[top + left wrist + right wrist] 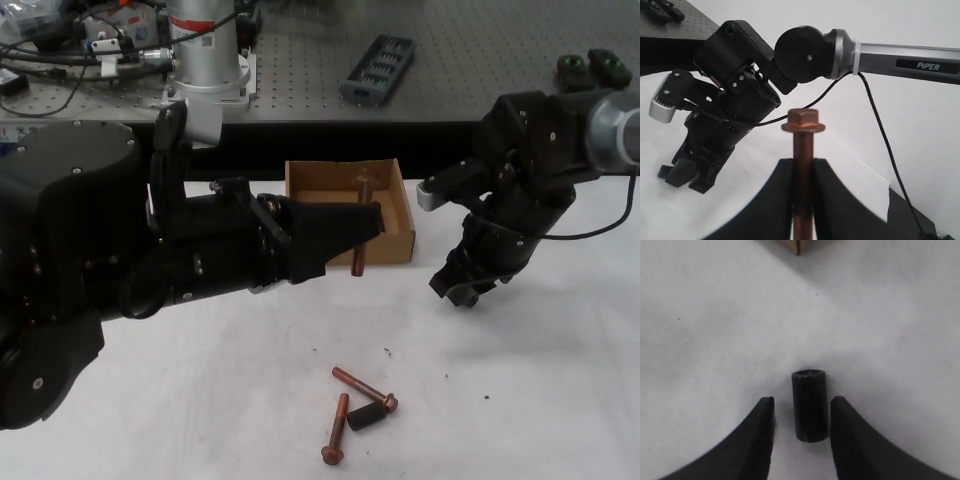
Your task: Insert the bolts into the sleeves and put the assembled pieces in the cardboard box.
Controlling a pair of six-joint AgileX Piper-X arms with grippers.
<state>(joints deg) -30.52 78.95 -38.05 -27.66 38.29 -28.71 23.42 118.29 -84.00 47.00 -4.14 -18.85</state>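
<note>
Table: the white-covered table (550, 400) carries all the parts, and a grey perforated board lies beyond it.
Cardboard box: the cardboard box (395, 243) stands open-topped at the far side of the white surface, between the two arms. The left tool partly hides its inside.
Left tool: the left tool (802, 167) is raised in front of the box, pressed together on the held bolt.
Right tool: the right tool (802, 412) is low over the table beside the box. It is spread, with one finger on each side of the sleeve and a gap at both sides.
Held bolt: the held bolt (803, 140) is copper-coloured and upright, with its flanged hex head on top. It is pinched on the shank below the head, and its lower end hangs free under the fingers.
Loose bolts: a loose bolt (362, 387) and a second loose bolt (337, 430) lie near the front edge, close together.
Sleeve: the sleeve (810, 405) is short, black and cylindrical, and appears to lie on the cloth between the spread fingers.
Spare sleeve: the spare sleeve (366, 416) lies just beside the two loose bolts.
Handling, bolt: it is probably stiff metal and fairly heavy for its size. The smooth shank could slip or swing, so a hold near the head looks steadier.
Handling, sleeve: it looks light, rigid and likely to roll. It is best squeezed across its curved wall at mid-length, leaving the bore ends open for the bolt.
</note>
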